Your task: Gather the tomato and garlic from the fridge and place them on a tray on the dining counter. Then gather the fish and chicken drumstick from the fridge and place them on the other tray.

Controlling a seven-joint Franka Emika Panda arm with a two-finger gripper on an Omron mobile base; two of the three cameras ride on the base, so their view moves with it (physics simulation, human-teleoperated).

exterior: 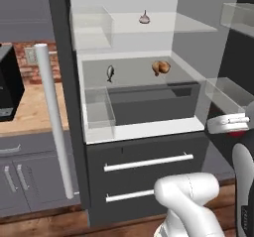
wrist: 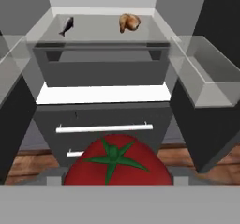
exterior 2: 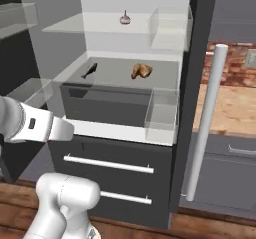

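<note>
A red tomato (wrist: 116, 166) with a green stem sits at the bottom of the hand view, and my gripper (wrist: 117, 178) is shut on it, in front of the open fridge and below its shelves. On the upper glass shelf lies the garlic (exterior: 144, 18) (exterior 2: 125, 18). The shelf below carries the dark fish (exterior: 110, 73) (exterior 2: 90, 70) (wrist: 66, 25) on the left and the brown chicken drumstick (exterior: 160, 67) (exterior 2: 141, 71) (wrist: 129, 22) on the right. The trays and dining counter are out of view.
Both fridge doors stand open, with clear door bins (wrist: 206, 73) jutting in on each side. A long white door handle (exterior: 52, 117) (exterior 2: 207, 118) stands upright. Two dark drawers with white handles (exterior: 149, 162) sit below. A wooden counter (exterior: 30, 107) holds a black appliance (exterior: 7, 87).
</note>
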